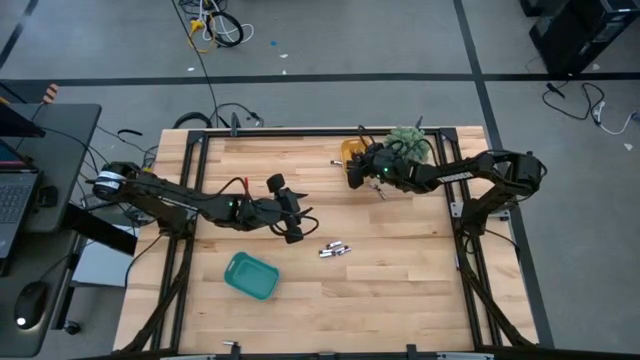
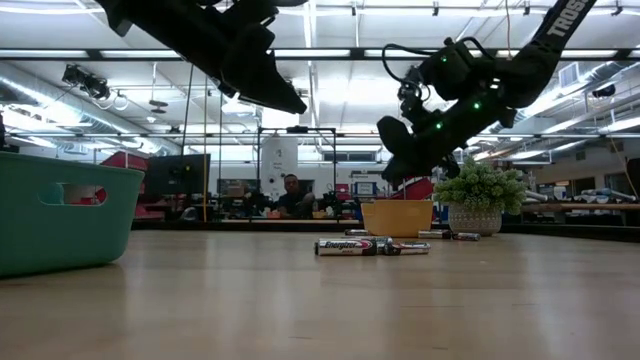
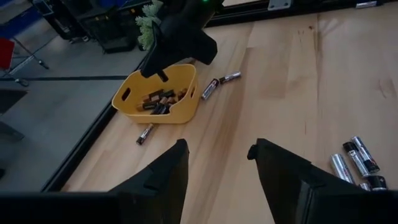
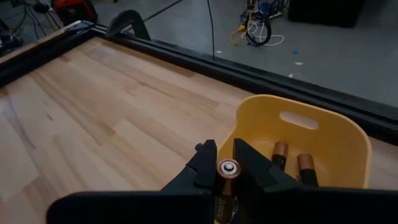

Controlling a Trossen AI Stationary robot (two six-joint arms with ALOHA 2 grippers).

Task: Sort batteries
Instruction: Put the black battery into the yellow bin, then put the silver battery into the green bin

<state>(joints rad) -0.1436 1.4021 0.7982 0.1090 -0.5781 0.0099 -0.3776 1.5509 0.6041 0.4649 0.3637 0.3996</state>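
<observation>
Right tool (image 4: pixel 226 163) pinching copper-top battery (image 4: pixel 227 169) at near rim of yellow tray (image 4: pixel 348 146), far desk. Risk: release early, cell drops outside rim, rolls away like strays beside tray. Left tool (image 3: pixel 217 163) open, hovering mid-desk near loose batteries (image 1: pixel 335 249).

A light wooden table (image 1: pixel 400 290) with a dark frame along its edges carries everything. A teal tray (image 1: pixel 250 275) sits toward its front left, a yellow tray (image 3: pixel 159 99) at the far edge beside a small potted plant (image 2: pixel 482 200). A cluster of batteries (image 1: pixel 334 249) lies loose near the middle, and a few more batteries (image 3: pixel 219 84) lie just beside the yellow tray.
</observation>
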